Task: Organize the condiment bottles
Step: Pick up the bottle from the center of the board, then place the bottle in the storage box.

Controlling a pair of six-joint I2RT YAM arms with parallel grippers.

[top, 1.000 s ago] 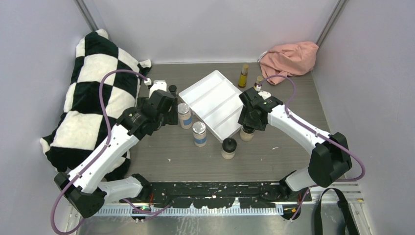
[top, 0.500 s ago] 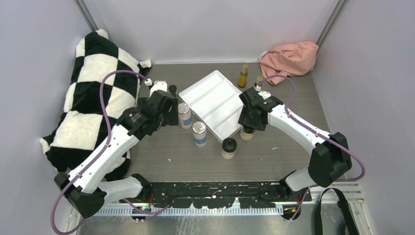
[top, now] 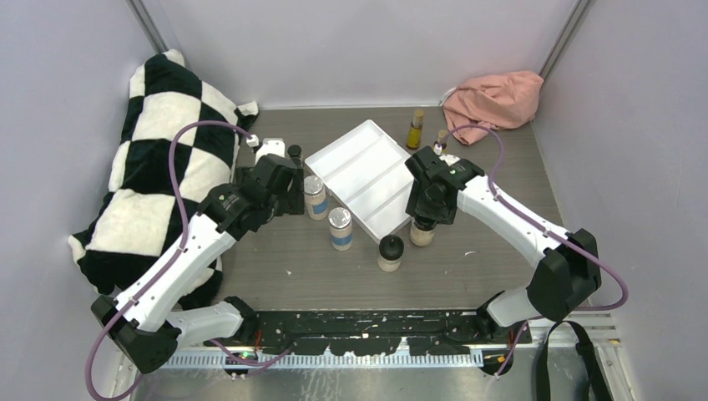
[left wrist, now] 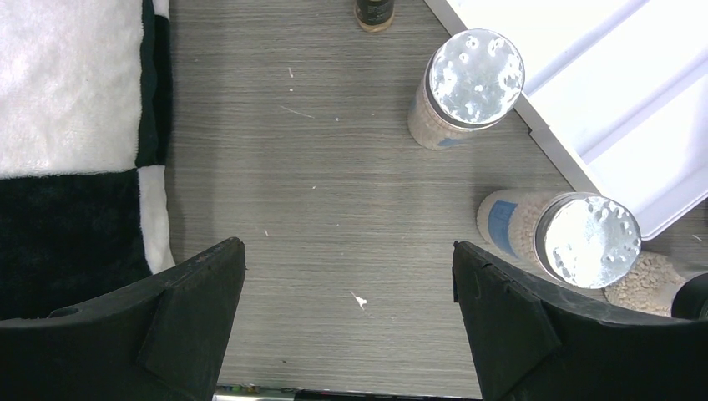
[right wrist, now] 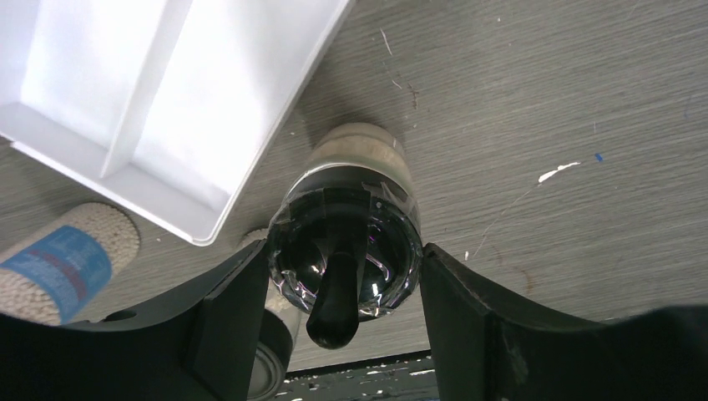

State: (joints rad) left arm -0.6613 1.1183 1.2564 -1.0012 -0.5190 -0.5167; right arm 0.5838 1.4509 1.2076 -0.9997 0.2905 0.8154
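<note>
My right gripper (top: 424, 219) is shut on the black cap of a tan jar (right wrist: 344, 251) standing just off the near right edge of the white tray (top: 367, 175). The second tan jar (top: 390, 252) stands to its near left. Two silver-lidded blue-labelled jars (left wrist: 474, 75) (left wrist: 588, 241) stand along the tray's left edge. My left gripper (left wrist: 349, 280) is open and empty over bare table to their left. Two amber bottles (top: 415, 129) (top: 441, 140) stand behind the tray. One tiny dark bottle (top: 294, 152) stands at the back left; the other is hidden.
A black-and-white checked pillow (top: 159, 167) lies along the left side. A pink cloth (top: 494, 98) is bunched in the back right corner. Grey walls close in the table on three sides. The tray's compartments hold nothing.
My right gripper has shifted slightly towards the near side around the tan jar. The left arm has not moved.
</note>
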